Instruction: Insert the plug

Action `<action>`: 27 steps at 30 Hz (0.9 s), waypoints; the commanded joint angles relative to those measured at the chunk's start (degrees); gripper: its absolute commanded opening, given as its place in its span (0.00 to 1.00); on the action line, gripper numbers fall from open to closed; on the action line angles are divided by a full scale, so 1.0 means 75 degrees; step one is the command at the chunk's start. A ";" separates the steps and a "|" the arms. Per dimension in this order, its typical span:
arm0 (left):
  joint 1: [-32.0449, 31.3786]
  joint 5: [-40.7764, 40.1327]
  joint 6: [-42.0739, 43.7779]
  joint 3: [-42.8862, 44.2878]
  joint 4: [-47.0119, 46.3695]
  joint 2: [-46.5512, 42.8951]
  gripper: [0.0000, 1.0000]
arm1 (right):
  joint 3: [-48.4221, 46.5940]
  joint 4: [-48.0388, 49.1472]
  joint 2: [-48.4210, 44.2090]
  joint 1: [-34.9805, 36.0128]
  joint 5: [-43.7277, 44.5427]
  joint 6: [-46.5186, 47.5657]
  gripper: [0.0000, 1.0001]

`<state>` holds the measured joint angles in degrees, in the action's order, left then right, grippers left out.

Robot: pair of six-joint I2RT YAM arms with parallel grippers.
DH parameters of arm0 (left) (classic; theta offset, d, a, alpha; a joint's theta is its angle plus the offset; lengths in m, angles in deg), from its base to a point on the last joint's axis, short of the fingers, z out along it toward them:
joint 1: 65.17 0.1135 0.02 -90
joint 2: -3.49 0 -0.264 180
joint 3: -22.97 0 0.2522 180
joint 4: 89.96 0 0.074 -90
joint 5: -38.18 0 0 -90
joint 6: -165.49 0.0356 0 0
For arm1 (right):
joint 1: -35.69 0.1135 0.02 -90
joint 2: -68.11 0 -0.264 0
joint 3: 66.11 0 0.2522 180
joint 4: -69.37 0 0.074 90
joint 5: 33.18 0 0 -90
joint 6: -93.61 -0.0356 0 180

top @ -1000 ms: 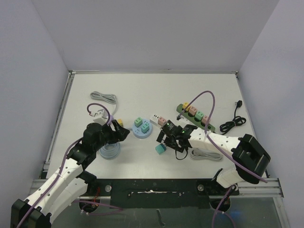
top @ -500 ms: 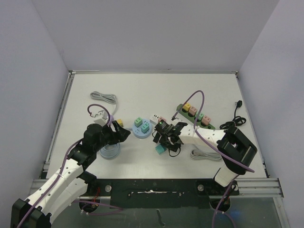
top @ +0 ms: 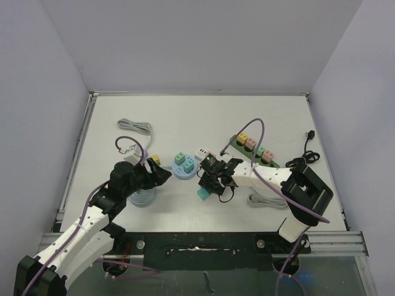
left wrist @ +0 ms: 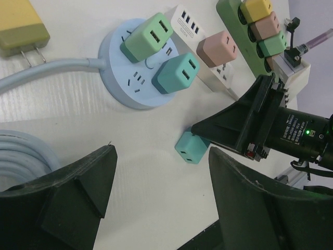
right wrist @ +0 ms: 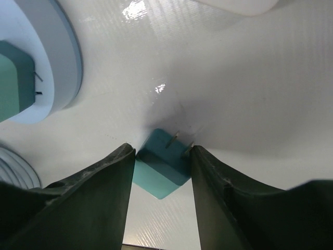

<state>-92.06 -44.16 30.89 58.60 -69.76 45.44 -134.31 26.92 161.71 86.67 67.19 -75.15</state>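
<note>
teal plug (right wrist: 158, 174) between right gripper (right wrist: 162, 152) jaws

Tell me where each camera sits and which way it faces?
Top external: above and behind the robot, looking down at the table; left gripper and right gripper show.
Left wrist: on the left wrist, facing the round socket hub; its open fingers show.
Right wrist: on the right wrist, aimed down at the teal plug; its fingers straddle it.
Shared: all three show that plug.

Illegible small print (left wrist: 292, 126) on right hand (top: 206, 186)
</note>
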 commanded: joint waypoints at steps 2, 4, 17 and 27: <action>0.0029 0.0773 -0.0606 -0.0376 -0.1117 0.0145 0.69 | -0.0007 0.0867 0.0059 -0.0138 -0.0511 0.0285 0.38; -0.0024 0.1061 -0.0964 -0.0649 -0.1575 0.0274 0.69 | 0.0071 0.1028 0.0073 -0.0195 -0.0702 0.0310 0.40; -0.0410 0.0383 -0.1541 -0.1171 -0.2193 0.0520 0.67 | -0.0726 -0.0084 0.0649 -0.0032 -0.0764 0.0531 0.69; -0.0428 -0.0034 -0.1479 -0.1371 -0.2173 0.0302 0.67 | -0.1067 0.0119 0.0914 0.0002 -0.1166 0.0826 0.43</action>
<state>-94.86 -42.65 19.52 48.59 -82.48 48.72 -140.47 27.30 168.66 86.41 59.33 -70.51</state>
